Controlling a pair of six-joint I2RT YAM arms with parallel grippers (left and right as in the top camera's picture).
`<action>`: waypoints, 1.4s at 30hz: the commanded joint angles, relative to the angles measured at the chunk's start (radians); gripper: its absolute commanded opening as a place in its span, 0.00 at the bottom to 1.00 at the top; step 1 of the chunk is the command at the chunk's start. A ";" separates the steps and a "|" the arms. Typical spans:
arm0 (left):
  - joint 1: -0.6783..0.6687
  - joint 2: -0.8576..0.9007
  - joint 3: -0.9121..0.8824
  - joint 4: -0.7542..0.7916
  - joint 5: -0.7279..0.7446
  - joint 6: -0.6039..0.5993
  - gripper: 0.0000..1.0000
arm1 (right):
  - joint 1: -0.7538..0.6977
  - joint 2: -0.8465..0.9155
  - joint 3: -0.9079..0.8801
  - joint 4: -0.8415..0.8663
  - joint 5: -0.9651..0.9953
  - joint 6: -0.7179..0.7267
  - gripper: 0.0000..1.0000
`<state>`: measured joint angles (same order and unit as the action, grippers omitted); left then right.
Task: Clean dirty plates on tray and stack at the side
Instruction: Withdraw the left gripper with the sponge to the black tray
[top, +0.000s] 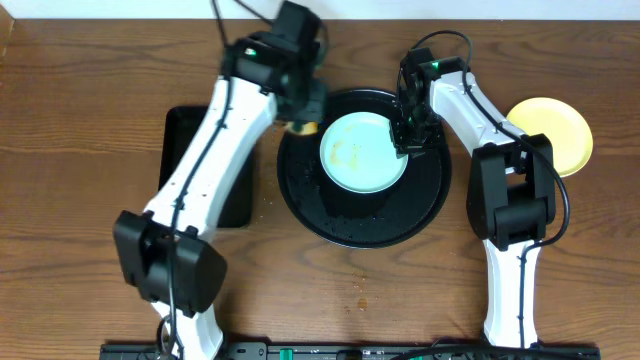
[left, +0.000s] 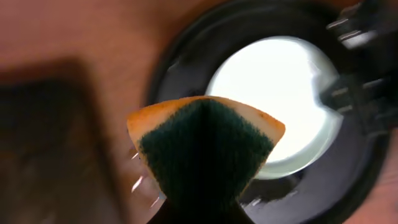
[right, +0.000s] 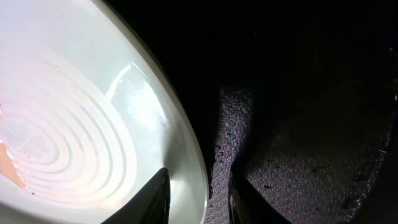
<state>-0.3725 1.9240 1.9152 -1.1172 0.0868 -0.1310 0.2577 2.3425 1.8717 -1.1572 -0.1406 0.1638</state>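
Note:
A pale mint-blue plate (top: 363, 152) with small brown smears lies in the middle of the round black tray (top: 330, 215). My right gripper (top: 410, 138) is at the plate's right rim. In the right wrist view one finger rests inside the plate (right: 74, 124), the other outside over the tray (right: 311, 124), and the gripper (right: 198, 202) is closing on the rim. My left gripper (top: 300, 110) is shut on a yellow-and-green sponge (left: 205, 146), held above the tray's upper left edge, just left of the plate (left: 273, 93). A pale yellow plate (top: 555, 133) lies on the bare table to the right.
A narrower black rectangular tray (top: 190, 150) lies to the left, partly under my left arm. Brown wood tabletop surrounds both trays. The two arm bases stand at the front edge.

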 joint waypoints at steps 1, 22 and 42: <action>0.084 0.037 -0.058 -0.058 -0.080 -0.005 0.10 | 0.020 0.045 -0.044 0.047 0.008 -0.014 0.29; 0.299 0.038 -0.409 0.095 -0.061 -0.013 0.11 | 0.056 0.045 -0.066 0.094 0.002 -0.015 0.09; 0.299 0.038 -0.411 0.090 -0.062 -0.013 0.15 | 0.195 -0.268 -0.055 0.076 0.445 0.014 0.01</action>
<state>-0.0757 1.9583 1.5066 -1.0214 0.0376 -0.1345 0.4034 2.1521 1.8103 -1.0740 0.1131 0.1524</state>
